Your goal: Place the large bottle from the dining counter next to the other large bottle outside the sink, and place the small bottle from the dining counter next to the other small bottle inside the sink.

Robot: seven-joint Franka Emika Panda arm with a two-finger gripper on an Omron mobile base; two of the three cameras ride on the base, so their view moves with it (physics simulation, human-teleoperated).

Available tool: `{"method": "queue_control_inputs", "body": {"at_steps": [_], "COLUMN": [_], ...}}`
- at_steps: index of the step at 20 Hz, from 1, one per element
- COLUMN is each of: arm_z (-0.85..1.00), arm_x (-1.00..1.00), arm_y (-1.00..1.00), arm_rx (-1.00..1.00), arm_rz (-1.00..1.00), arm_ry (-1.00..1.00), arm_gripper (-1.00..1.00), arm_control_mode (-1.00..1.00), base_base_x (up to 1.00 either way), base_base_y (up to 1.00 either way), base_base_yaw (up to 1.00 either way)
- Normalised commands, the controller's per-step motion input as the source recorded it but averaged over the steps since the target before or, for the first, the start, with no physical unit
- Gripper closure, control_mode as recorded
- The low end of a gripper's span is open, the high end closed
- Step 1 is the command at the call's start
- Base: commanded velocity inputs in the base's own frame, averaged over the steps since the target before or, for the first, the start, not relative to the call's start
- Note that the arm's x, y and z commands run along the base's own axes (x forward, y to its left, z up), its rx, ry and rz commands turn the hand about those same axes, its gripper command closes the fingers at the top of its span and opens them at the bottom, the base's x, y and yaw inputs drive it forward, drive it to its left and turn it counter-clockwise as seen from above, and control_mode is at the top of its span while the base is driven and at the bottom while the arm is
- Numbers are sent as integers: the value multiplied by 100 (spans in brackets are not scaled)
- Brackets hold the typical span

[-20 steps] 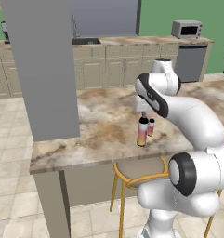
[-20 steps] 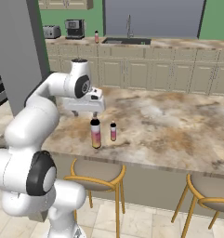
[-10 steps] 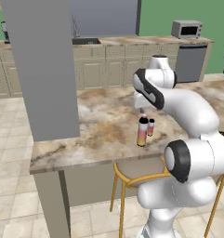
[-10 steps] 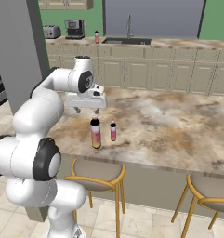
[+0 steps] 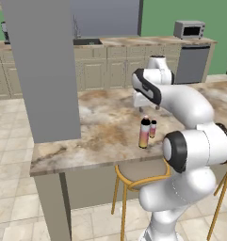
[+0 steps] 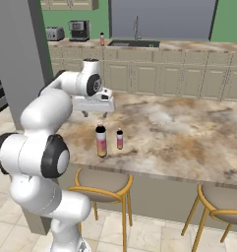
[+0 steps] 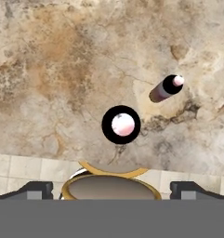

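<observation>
The gripper (image 6: 94,114) hangs wide open above the tall bottle (image 6: 101,141), the short bottle (image 6: 120,139) just beside it on the counter (image 6: 179,128).

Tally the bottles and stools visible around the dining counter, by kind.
Large bottle: 1
Small bottle: 1
Yellow-framed stools: 2
Total: 4

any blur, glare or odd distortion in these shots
Left and right base views: soft, low-detail render, even light, no glare. Hand view: looking straight down, so the large bottle foreshortens to a round cap, the small bottle leans outward; dining counter texture smeary, faint shadows.
</observation>
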Motion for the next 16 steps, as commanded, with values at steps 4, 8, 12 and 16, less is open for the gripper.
{"method": "queue_control_inputs", "body": {"at_steps": [4,8,12,16], "arm_z": [-15,-34,-40,-22], "arm_x": [27,18,24,28], "arm_y": [0,0,0,0], "arm_rx": [0,0,0,0], "arm_rz": [0,0,0,0], "arm_ry": [0,0,0,2], "arm_gripper": [-100,-100,-100,-100], "arm_control_mode": [-100,-100,-100,-100], "base_base_x": [0,0,0,0], "base_base_y": [0,0,0,0], "base_base_yaw": [0,0,0,0]}}
